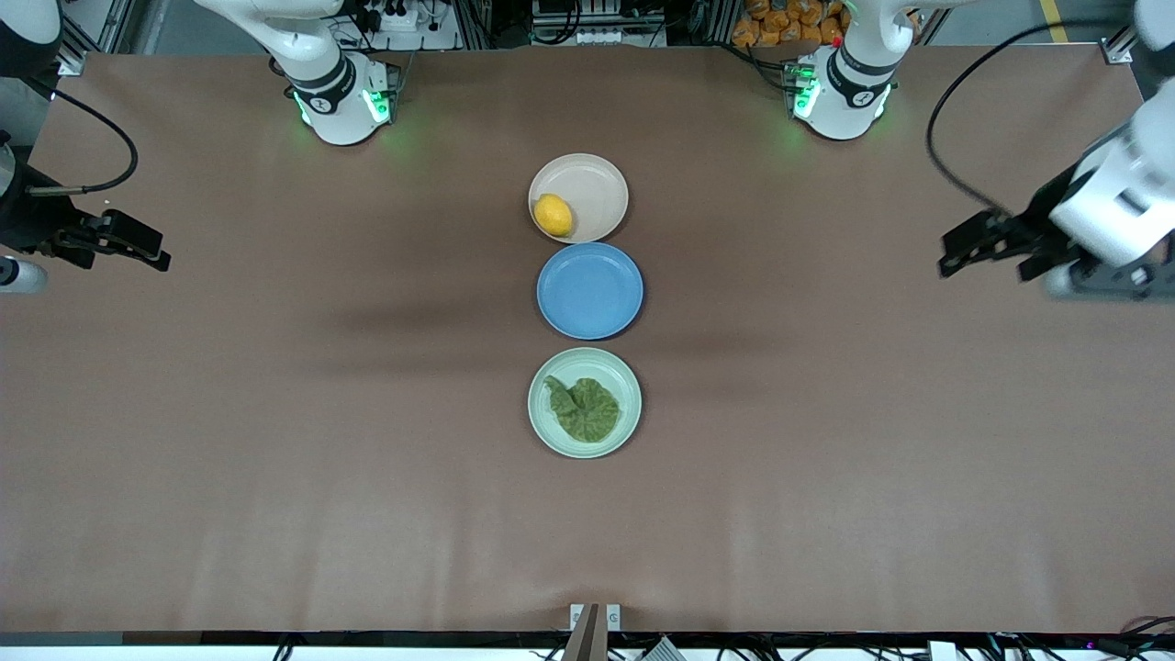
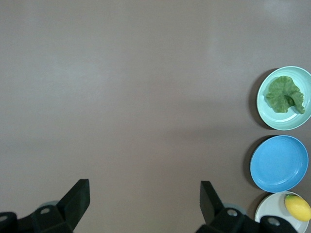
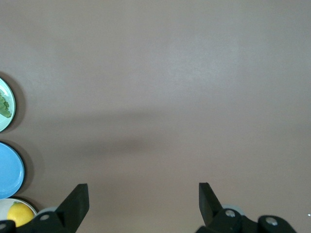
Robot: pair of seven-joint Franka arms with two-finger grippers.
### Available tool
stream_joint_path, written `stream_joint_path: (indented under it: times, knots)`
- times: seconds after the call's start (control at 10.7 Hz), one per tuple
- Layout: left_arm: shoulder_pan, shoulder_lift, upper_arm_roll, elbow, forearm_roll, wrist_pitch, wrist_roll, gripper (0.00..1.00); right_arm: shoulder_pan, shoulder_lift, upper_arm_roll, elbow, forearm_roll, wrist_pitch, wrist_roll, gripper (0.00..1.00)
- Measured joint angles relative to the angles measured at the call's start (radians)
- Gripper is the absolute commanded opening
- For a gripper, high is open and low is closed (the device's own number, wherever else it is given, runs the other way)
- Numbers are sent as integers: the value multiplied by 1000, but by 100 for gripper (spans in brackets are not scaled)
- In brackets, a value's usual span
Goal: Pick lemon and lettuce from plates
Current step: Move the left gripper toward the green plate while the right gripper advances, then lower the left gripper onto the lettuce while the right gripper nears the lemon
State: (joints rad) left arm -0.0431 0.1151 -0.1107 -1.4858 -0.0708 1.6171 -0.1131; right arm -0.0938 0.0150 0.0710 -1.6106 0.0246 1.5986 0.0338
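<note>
The yellow lemon [image 1: 553,215] lies on the beige plate [image 1: 597,182], farthest from the front camera. The dark-green lettuce [image 1: 584,408] lies on the mint green plate [image 1: 624,375], nearest to the front camera. My left gripper [image 1: 955,248] is open and empty, up over bare table at the left arm's end. My right gripper [image 1: 151,252] is open and empty, up over bare table at the right arm's end. The left wrist view shows the lettuce [image 2: 284,94] and lemon [image 2: 297,207]. The right wrist view shows the lemon [image 3: 19,213] and a sliver of the lettuce [image 3: 5,104].
A blue plate [image 1: 589,290] with nothing on it sits between the two other plates, all three in a line down the table's middle. Brown table surface [image 1: 321,413] spreads wide on both sides. The arm bases [image 1: 344,101] stand along the table's top edge.
</note>
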Motion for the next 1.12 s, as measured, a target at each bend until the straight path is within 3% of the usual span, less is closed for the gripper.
stream_joint_path:
  times: [0.37, 0.47, 0.65, 1.12]
  knots:
    - [-112, 135, -4, -8, -1, 135, -1, 100, 12, 1, 10, -46, 5, -17, -10, 100]
    - [-136, 166, -5, -8, -7, 186, -12, 100, 22, 1, 13, -85, 47, -20, -10, 100]
    - [-199, 246, -6, -10, -22, 331, -53, 100, 36, 0, 14, -169, 128, -7, -10, 100]
    - [-374, 454, -7, -8, -23, 708, -82, 100, 115, -12, 15, -283, 146, 45, 0, 100]
